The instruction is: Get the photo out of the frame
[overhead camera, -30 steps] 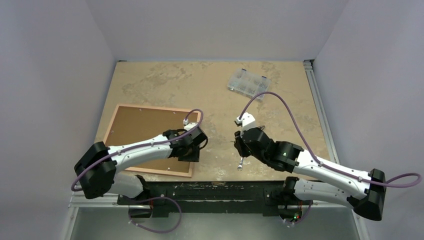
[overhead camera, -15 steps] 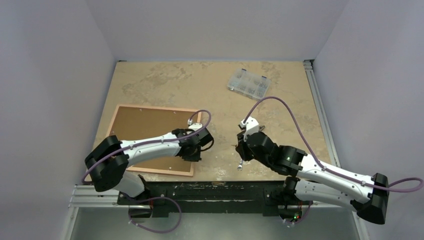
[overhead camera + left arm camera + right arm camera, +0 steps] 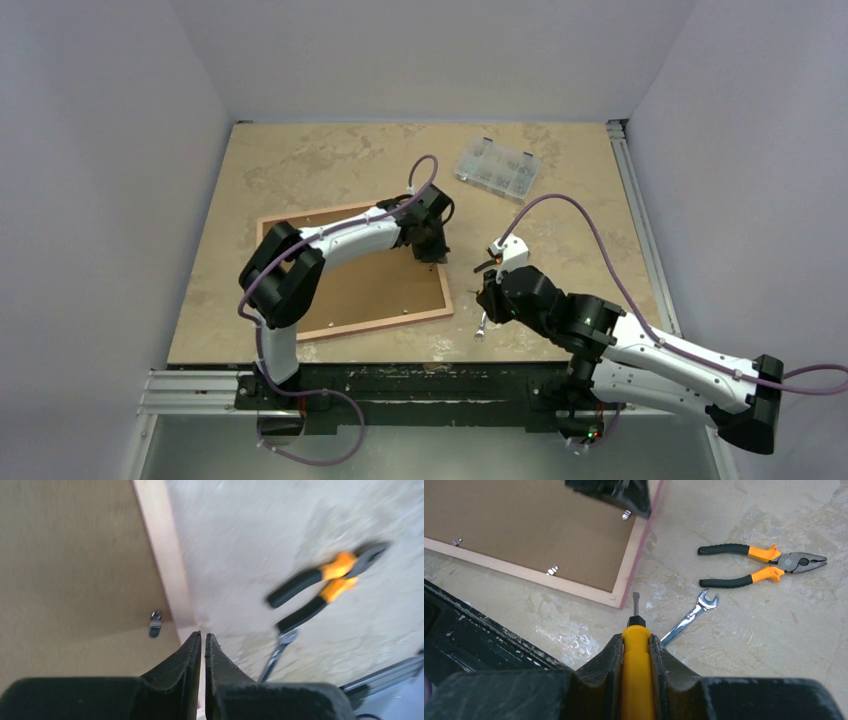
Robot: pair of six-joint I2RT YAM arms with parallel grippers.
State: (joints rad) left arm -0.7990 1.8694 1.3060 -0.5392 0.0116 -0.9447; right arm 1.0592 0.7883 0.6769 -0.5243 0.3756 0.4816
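The pink frame lies face down on the table, with the brown backing board up. The print side of the photo is hidden underneath. My left gripper is shut and empty, its tips over the frame's right edge, next to a metal clip. My right gripper is shut on a yellow-handled screwdriver. Its blade tip hovers just off the frame's near right corner. The backing board and more clips show in the right wrist view.
Orange-and-black pliers and a small wrench lie on the table right of the frame; both also show in the left wrist view, the pliers and the wrench. A clear organizer box sits at the back.
The frame has turned counter-clockwise and slid right, away from the table's left front. My left gripper has swung back and to the right, still at the frame's right edge. The right arm has barely shifted.
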